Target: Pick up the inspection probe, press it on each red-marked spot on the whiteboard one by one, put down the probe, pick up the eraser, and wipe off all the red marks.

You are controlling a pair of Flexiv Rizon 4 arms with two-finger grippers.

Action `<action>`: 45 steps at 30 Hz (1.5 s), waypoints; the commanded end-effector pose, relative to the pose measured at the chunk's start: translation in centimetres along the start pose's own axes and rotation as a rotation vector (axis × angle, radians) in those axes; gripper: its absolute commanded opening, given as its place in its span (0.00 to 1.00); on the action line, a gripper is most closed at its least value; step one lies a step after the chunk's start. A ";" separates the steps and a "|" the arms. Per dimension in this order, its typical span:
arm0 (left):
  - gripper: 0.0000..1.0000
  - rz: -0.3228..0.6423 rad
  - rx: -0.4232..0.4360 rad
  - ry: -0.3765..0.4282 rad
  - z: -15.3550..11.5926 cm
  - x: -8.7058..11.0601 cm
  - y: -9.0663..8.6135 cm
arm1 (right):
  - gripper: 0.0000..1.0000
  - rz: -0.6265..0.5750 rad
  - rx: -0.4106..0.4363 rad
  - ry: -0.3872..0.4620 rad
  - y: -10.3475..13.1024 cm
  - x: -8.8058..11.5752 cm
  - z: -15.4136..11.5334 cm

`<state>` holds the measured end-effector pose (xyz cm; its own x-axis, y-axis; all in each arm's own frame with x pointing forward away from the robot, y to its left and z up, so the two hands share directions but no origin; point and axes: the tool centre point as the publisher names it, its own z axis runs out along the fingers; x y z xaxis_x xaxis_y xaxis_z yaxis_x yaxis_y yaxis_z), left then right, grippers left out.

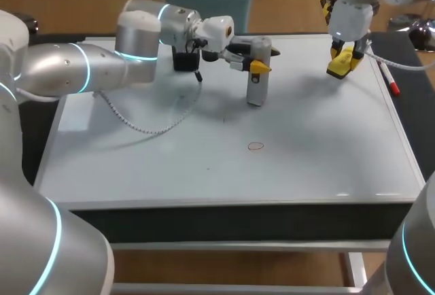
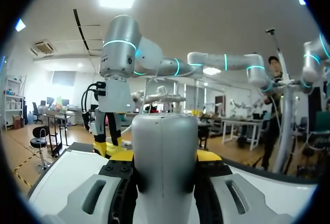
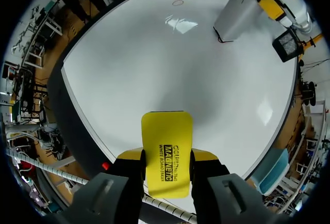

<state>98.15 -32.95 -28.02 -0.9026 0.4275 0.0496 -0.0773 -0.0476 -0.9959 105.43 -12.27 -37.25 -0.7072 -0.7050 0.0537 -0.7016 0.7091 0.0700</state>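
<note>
head view: left end effector (image 1: 262,58) is clamped on the upper part of the probe (image 1: 255,85). the probe is stood roughly upright, long axis near vertical, lower end down at the whiteboard (image 1: 136,166), far centre. contact there cannot be confirmed. one red mark (image 1: 255,146), a small ring, is seen nearer the front edge, well apart from the probe. a black box (image 1: 183,59) with a cable (image 1: 146,130) is seen just beside the left wrist. a red pen (image 1: 390,79) lies at the board's right edge.

right wrist view adds what the head view hides: right end effector (image 3: 166,158) is closed on the eraser (image 3: 166,141), yellow, flat face to the camera. its long axis runs along the fingers, free end pointing out toward the board below. it is held above the board's far right, clear of it.

left wrist view: only the probe's grey round body is shown, gripped from both sides. the board contact is hidden.
</note>
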 end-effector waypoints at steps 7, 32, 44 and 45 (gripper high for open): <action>0.00 0.003 -0.001 0.012 0.0 -0.4 0.1 | 0.00 -0.002 0.001 0.004 -0.1 0.0 -0.1; 0.00 0.067 -0.007 -0.224 -12.2 5.8 -4.1 | 0.00 -0.002 0.001 0.004 -0.1 0.0 -0.1; 0.00 0.071 -0.052 -0.521 -23.9 11.4 -4.3 | 0.00 -0.002 0.001 0.004 -0.1 0.0 -0.1; 0.00 0.072 -0.049 -0.534 -24.3 11.7 -4.3 | 0.00 -0.002 0.001 0.004 -0.1 0.0 -0.1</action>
<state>102.90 -9.51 -25.75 -0.9718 0.2358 -0.0056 -0.0074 -0.0543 -0.9985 105.43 -12.27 -37.26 -0.7071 -0.7050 0.0537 -0.7017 0.7091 0.0700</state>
